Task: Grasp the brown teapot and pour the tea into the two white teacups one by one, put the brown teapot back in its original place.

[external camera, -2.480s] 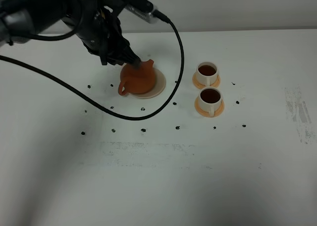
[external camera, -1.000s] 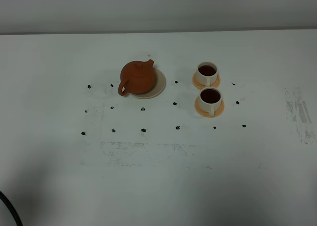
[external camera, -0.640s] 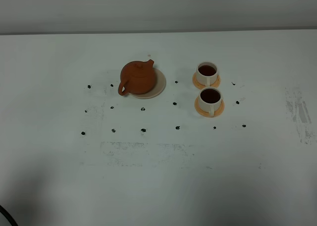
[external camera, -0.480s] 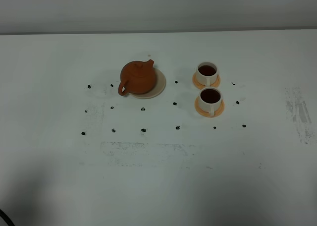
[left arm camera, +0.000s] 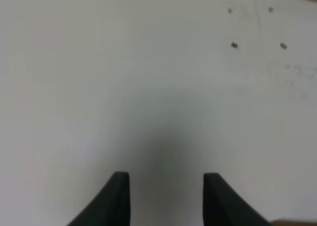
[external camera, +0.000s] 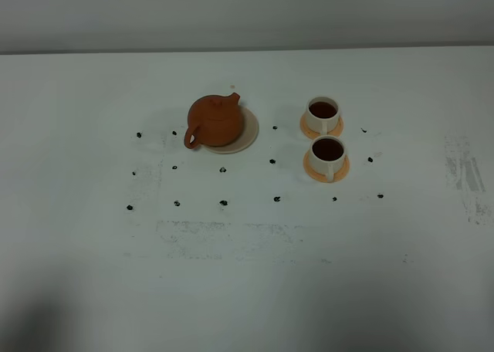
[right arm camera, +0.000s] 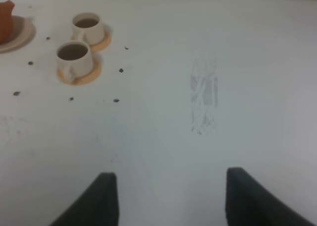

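Gone from the high view since 2.5 s ago — the left arm and its cable, leaving the brown teapot [external camera: 215,120] upright on the cream saucer [external camera: 245,133]. Both white teacups [external camera: 323,113] [external camera: 328,156] full of dark tea on orange coasters [external camera: 316,171]. Left gripper [left arm camera: 166,179] spread apart over bare table [external camera: 247,275] — right gripper [right arm camera: 171,179] spread wide, empty.

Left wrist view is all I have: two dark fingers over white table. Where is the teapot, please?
Observer: The teapot sits on its saucer, far from the left tool.
Operator: Do the cups have tea?
Observer: Yes, both cups hold dark tea, each on an orange coaster.
Operator: And the right tool?
Observer: The right tool is open over bare table, holding nothing.
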`<state>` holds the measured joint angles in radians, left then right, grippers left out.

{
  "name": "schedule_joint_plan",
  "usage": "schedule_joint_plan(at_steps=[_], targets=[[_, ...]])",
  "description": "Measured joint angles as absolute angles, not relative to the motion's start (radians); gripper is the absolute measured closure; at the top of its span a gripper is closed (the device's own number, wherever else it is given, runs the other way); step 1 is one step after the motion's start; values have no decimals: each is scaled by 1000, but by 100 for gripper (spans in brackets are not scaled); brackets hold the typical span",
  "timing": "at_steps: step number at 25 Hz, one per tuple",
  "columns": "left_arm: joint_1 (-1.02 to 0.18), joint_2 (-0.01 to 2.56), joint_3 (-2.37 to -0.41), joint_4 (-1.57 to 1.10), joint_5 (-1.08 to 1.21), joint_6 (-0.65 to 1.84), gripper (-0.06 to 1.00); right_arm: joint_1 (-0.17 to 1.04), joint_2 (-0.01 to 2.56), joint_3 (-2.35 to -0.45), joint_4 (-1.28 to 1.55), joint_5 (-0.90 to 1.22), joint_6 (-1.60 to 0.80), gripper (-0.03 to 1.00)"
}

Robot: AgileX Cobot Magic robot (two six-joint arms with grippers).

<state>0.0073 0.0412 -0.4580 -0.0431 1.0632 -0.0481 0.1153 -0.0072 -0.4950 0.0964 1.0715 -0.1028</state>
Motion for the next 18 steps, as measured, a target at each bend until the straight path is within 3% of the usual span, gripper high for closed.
schedule_joint_plan(at_steps=[18], targets=[[10, -3, -458, -43, 1066, -39, 56, 115, -7, -495, 96, 1071, -103, 47]])
